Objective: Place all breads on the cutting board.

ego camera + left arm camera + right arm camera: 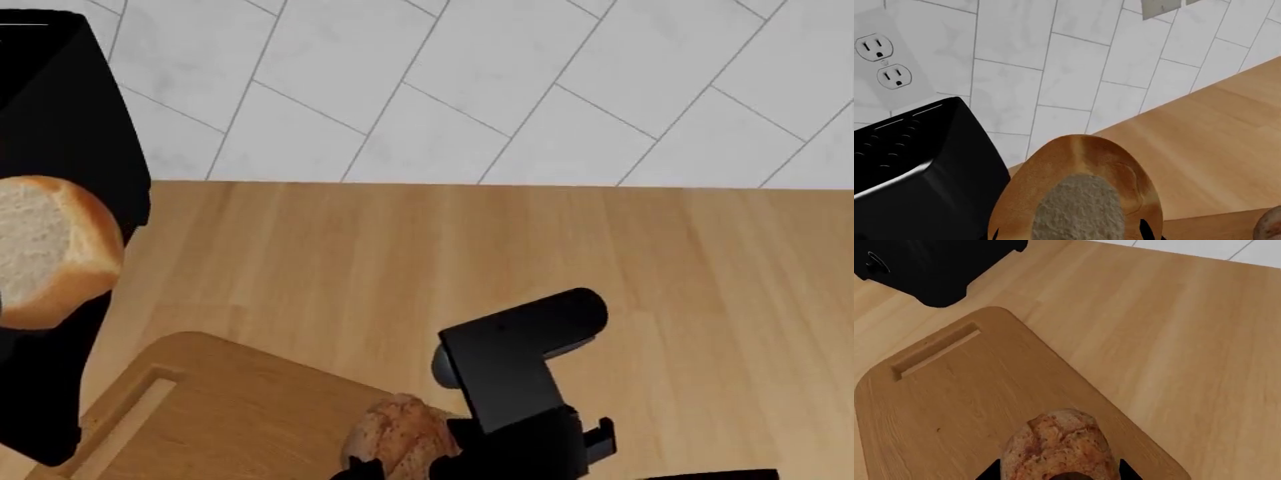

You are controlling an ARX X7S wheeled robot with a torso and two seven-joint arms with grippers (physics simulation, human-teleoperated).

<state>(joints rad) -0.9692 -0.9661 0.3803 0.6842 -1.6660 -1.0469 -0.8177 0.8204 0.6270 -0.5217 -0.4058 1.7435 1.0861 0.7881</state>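
Observation:
My left gripper (1069, 233) is shut on the golden-crusted roll (1081, 190), pale crumb face toward the camera, holding it in the air beside the toaster. In the head view this roll (47, 250) hangs at the far left, above the countertop and off the board. The darker cracked roll (1057, 445) lies on the cutting board (954, 390) near its right edge. My right gripper (1059, 472) has a finger against each side of it. The head view shows this roll (400, 435) on the board (200, 400) below the right arm (521, 370).
A black toaster (914, 170) stands at the back left against the white tiled wall (467, 80), near the board's handle slot (934, 350). A wall outlet (884, 62) sits above it. Light wood countertop (667, 300) stretches to the right.

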